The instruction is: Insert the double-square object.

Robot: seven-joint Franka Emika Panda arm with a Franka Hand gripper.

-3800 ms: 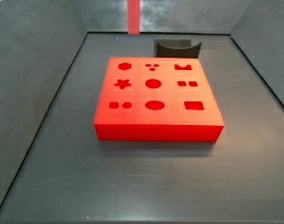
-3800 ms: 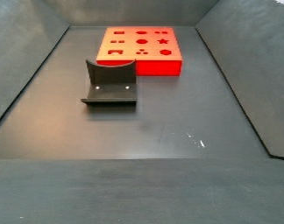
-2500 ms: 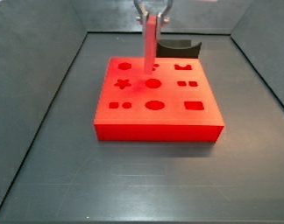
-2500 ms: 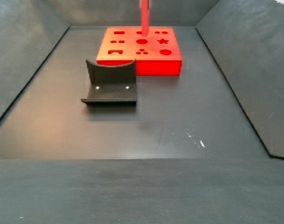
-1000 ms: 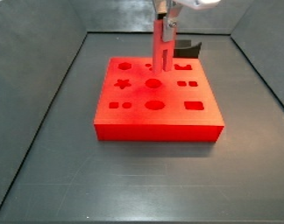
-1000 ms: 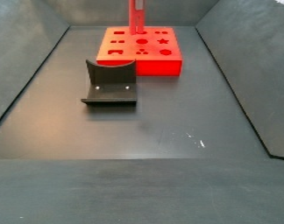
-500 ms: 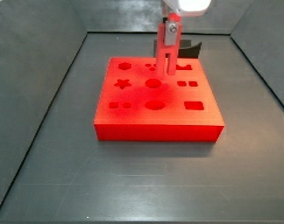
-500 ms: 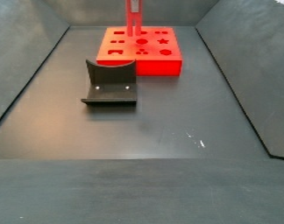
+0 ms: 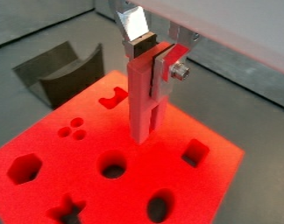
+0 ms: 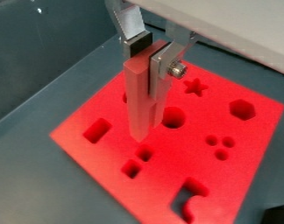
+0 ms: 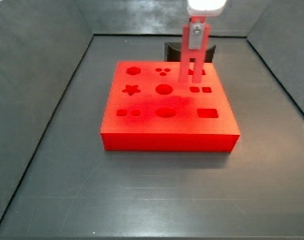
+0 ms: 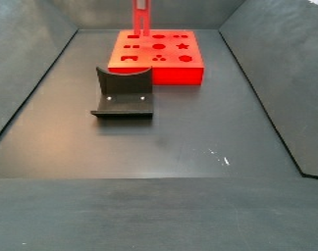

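Since the earlier frames, your gripper (image 11: 195, 37) has carried the double-square object (image 11: 192, 67) across the red block (image 11: 167, 141) toward the side with the square holes, and it now hangs over that edge of the hole pattern.

Nearest in a side view, the dark floor is bare, then comes the fixture (image 12: 124, 94), standing apart from the block. Beyond it the red block (image 12: 158, 72) lies flat with its shaped holes facing up, and the peg (image 12: 140, 20) rises upright above its far part.

In both wrist views the silver fingers (image 9: 132, 25) pinch the double-square object (image 9: 145, 101) near its top end, and the peg (image 10: 138, 103) hangs straight down between them. Its lower tip is close above the block's face (image 10: 110, 142), but you cannot tell from these pictures whether it touches the surface.

As for progress: the peg is picked up, held vertical and brought over the block, so the carrying looks mostly done. What appears left is the fine alignment of the tip with the pair of small square holes (image 10: 136, 163), the push down into them, and the release. No part of the peg looks seated in a hole yet.
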